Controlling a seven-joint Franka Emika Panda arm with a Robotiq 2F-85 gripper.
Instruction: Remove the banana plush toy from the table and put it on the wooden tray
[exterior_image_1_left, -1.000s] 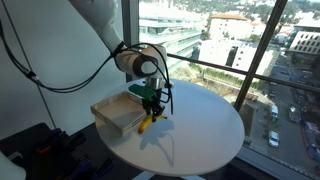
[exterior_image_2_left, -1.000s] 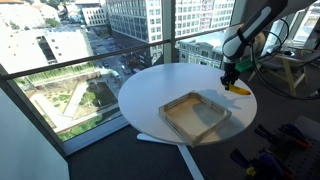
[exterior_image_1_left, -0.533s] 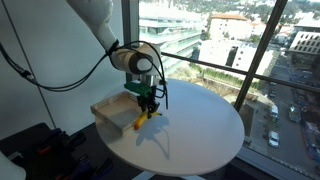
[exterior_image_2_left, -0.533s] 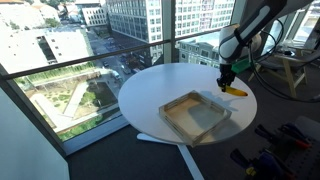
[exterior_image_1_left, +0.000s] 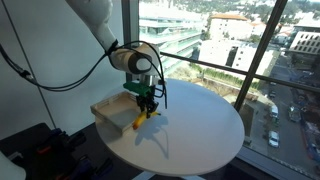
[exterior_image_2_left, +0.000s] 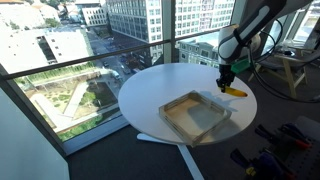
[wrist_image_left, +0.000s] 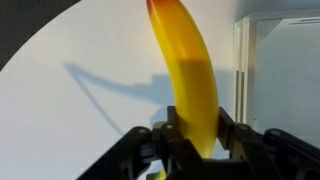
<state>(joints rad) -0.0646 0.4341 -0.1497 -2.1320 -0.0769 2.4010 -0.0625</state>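
Note:
My gripper (wrist_image_left: 195, 125) is shut on the banana plush toy (wrist_image_left: 190, 75), a curved yellow soft toy that fills the middle of the wrist view. In both exterior views the banana plush toy (exterior_image_1_left: 141, 120) (exterior_image_2_left: 236, 92) hangs from the gripper (exterior_image_1_left: 149, 104) (exterior_image_2_left: 227, 78) a little above the round white table (exterior_image_1_left: 195, 130) (exterior_image_2_left: 165, 85). The wooden tray (exterior_image_1_left: 115, 113) (exterior_image_2_left: 196, 116), square and shallow, lies on the table beside the held toy. Its pale wall (wrist_image_left: 243, 70) shows at the right of the wrist view.
The table stands by tall windows (exterior_image_1_left: 230, 40) with a railing and a city view. Dark equipment and cables (exterior_image_1_left: 40, 150) sit on the floor by the arm's base. A wooden-framed chair (exterior_image_2_left: 290, 70) stands behind the arm.
The gripper has carried the banana a little toward the tray. Between half a second ago and now nothing visibly moves.

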